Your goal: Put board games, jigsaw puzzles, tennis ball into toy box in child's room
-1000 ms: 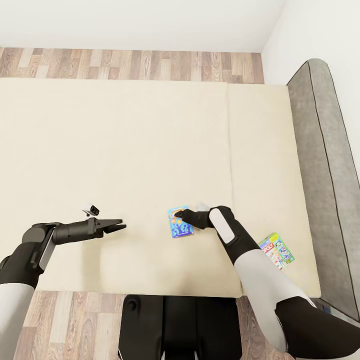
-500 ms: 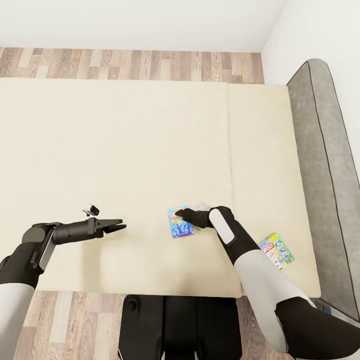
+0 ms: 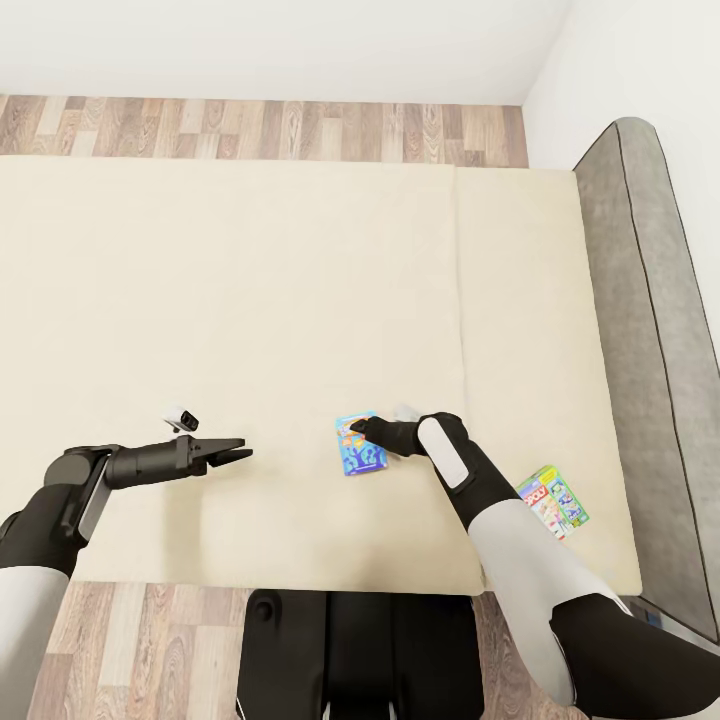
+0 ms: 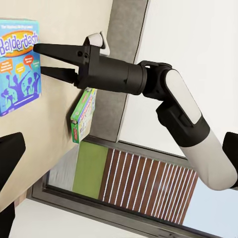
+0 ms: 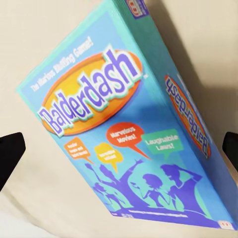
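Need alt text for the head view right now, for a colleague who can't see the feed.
The right gripper, jaws open, sits over the edge of a small flat blue Balderdash board game box on the wide cream mattress. The left gripper hovers apart over bare mattress, and a green Monopoly box lies near the grey headboard.

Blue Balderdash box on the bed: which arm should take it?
Right. The right gripper is already at the blue Balderdash box, fingers spread open over its edge, and the box faces its wrist camera. The left gripper hovers open over bare bed, well to the box's left.
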Available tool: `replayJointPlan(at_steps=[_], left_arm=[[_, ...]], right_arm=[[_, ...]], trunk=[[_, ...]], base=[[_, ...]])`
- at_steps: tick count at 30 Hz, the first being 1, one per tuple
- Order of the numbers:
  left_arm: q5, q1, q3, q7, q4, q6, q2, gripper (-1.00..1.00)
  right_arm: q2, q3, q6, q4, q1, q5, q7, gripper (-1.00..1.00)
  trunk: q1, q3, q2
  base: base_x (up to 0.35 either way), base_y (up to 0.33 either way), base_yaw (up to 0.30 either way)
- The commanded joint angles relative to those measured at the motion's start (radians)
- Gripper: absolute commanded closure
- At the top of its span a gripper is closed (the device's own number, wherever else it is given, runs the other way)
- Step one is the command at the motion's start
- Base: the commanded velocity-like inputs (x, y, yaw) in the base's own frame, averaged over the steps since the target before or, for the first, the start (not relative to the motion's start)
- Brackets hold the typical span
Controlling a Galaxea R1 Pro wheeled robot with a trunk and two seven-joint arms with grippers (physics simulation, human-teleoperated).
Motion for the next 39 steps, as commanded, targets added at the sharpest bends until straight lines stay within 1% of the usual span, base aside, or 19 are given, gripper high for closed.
replayJointPlan(at_steps=[1, 39], left_arm=[[0.0, 0.0, 0.0, -0.004, 0.0, 0.011, 0.0, -1.0], [0.0, 0.0, 0.001, -0.004, 0.0, 0.011, 0.002, -1.0]], right_arm=[[0.0, 0.001, 0.002, -0.002, 0.0, -0.011, -0.01, -1.0], [0.0, 0.001, 0.002, -0.001, 0.0, -0.011, -0.01, -1.0]], trunk=[[0.001, -0.001, -0.002], [0.001, -0.001, -0.002]], base=[[0.0, 0.0, 0.0], [0.0, 0.025, 0.0]])
